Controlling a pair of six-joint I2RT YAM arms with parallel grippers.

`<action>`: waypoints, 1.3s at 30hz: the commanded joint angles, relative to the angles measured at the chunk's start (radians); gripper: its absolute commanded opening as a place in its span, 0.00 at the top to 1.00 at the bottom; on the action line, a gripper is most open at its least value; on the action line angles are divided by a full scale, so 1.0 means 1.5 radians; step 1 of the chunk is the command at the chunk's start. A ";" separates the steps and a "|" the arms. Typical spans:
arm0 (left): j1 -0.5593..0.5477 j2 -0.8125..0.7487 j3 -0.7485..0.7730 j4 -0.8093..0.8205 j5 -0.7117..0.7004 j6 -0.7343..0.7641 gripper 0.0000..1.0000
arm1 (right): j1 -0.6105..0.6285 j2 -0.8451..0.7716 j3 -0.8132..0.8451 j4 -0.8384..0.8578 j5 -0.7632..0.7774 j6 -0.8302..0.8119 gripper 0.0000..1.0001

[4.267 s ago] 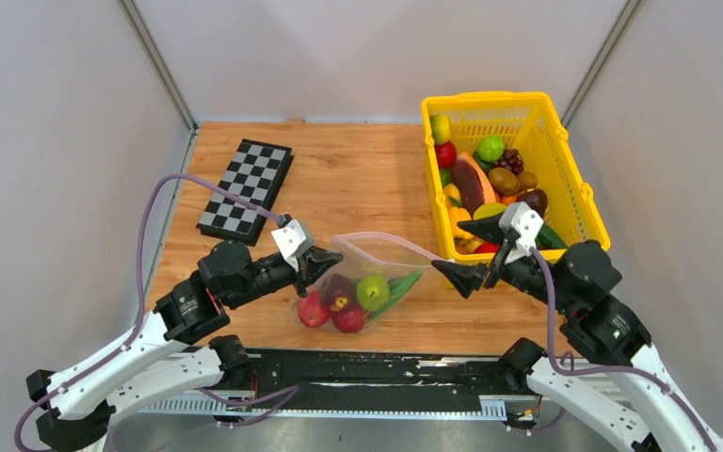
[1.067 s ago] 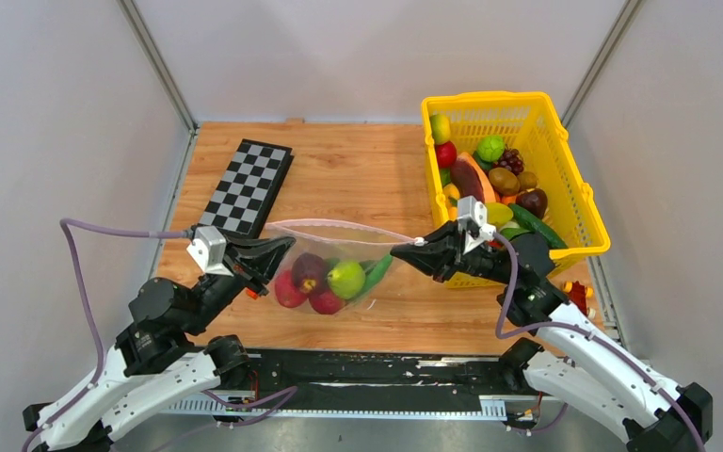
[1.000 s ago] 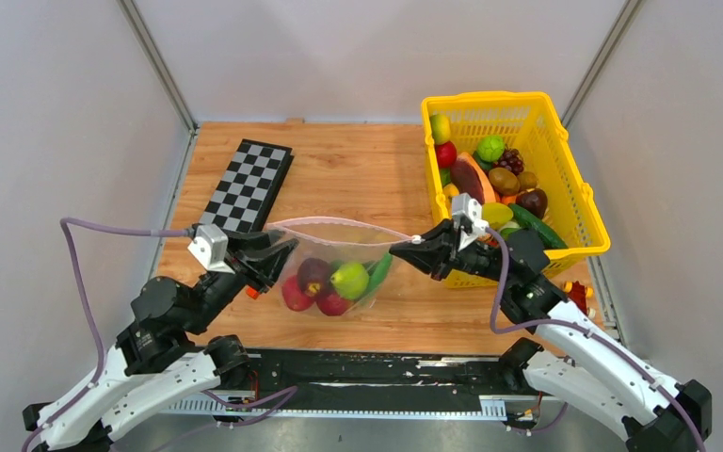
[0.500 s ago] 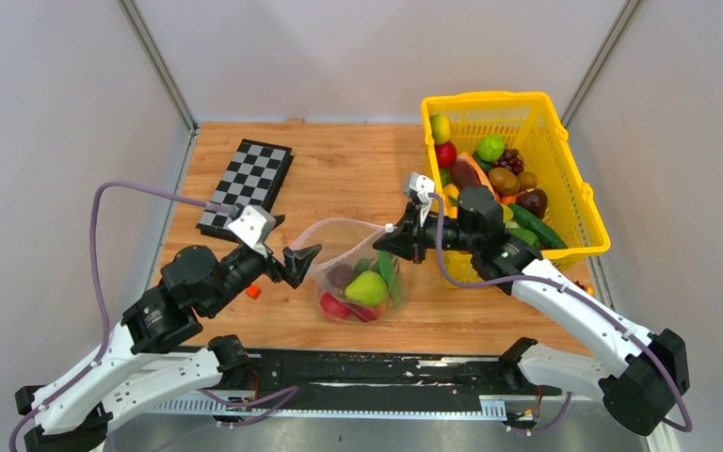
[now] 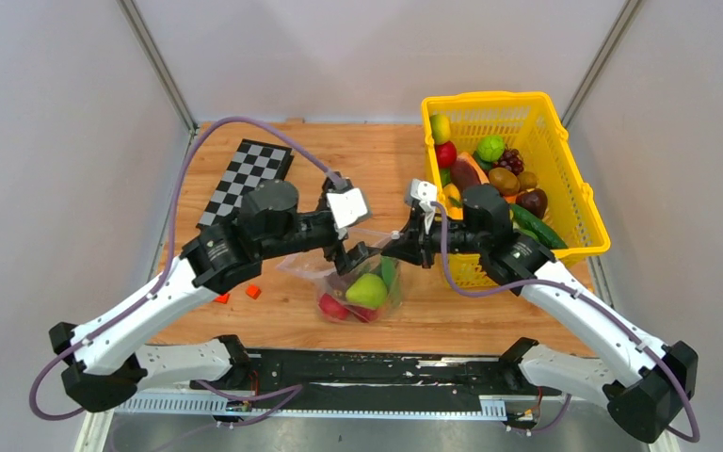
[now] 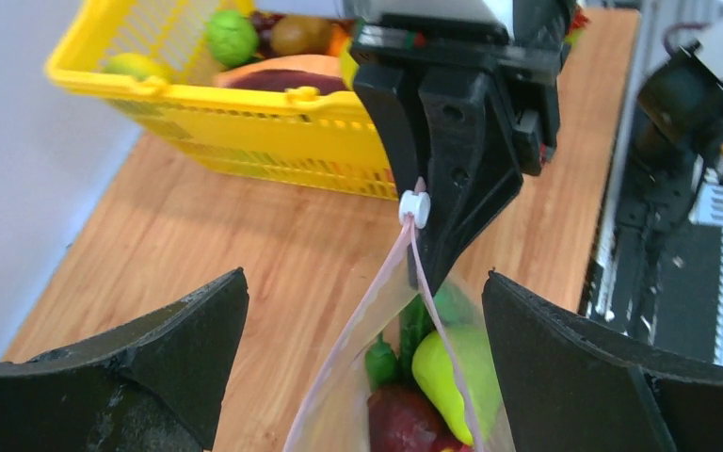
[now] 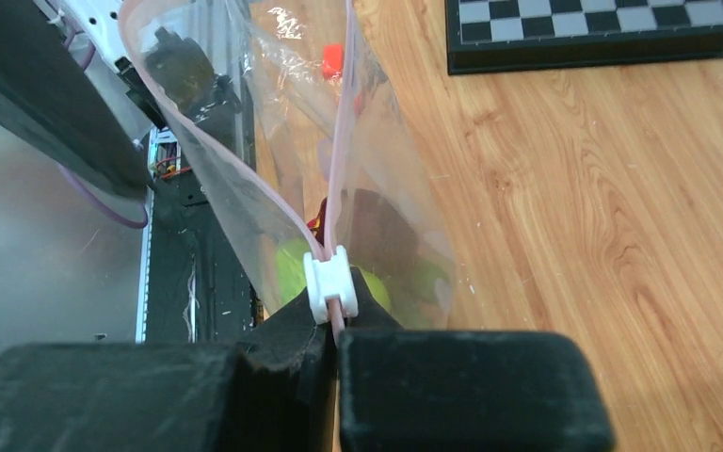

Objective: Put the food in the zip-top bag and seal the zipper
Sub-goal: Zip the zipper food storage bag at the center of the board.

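Note:
The clear zip-top bag [image 5: 358,287] stands bunched on the wood at the table's middle front. Inside it lies the food: a green pear [image 5: 369,288], a red apple [image 5: 333,306], a dark purple fruit and a green cucumber piece [image 5: 387,273]. My right gripper [image 5: 397,247] is shut on the pink zipper [image 7: 337,179] just behind its white slider [image 7: 328,282]. My left gripper [image 5: 354,254] is open and straddles the bag's mouth. In the left wrist view its fingers [image 6: 151,363] stand wide either side of the zipper [image 6: 388,278], touching nothing.
A yellow basket [image 5: 574,202] with more toy fruit stands at the right, close behind my right arm. A folded chessboard [image 5: 245,184] lies at the back left. Two small orange-red blocks [image 5: 253,292] sit on the wood under my left arm.
My left gripper let go of the bag's left end, opened wide and swung in over the bag's mouth. My right gripper carried its end of the zipper leftwards, bunching the bag.

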 commanded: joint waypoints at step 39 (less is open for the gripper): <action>0.001 0.057 0.034 -0.066 0.109 0.032 0.99 | -0.002 -0.209 -0.149 0.198 0.060 0.062 0.81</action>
